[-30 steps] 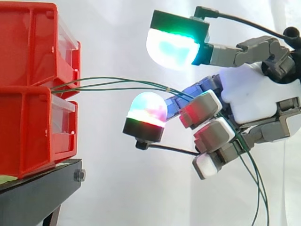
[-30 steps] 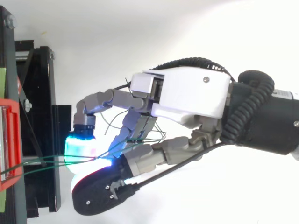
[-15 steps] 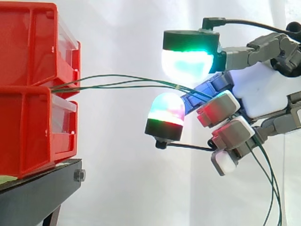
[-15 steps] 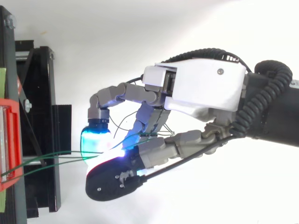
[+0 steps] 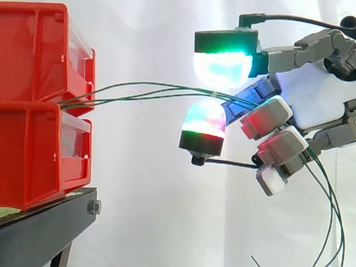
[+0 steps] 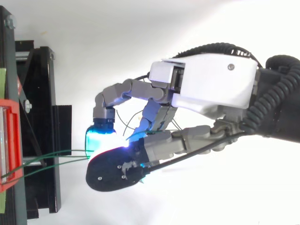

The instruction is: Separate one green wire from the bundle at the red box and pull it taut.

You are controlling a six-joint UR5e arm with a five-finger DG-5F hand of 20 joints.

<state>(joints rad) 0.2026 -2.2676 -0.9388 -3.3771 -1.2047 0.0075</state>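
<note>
Here we see the hand (image 5: 317, 105) curled on the green wires (image 5: 189, 92).
They run from between the stacked red bins (image 5: 33, 105), at the black stand's (image 5: 50, 228) edge, seemingly pinched between glowing pads (image 5: 204, 119).

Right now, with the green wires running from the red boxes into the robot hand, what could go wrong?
1. Several green wires run together into the robot hand, so a pull may tighten the whole bundle, not one wire.
2. They leave between the stacked red boxes; a hard pull might shift these on the black stand.
</note>
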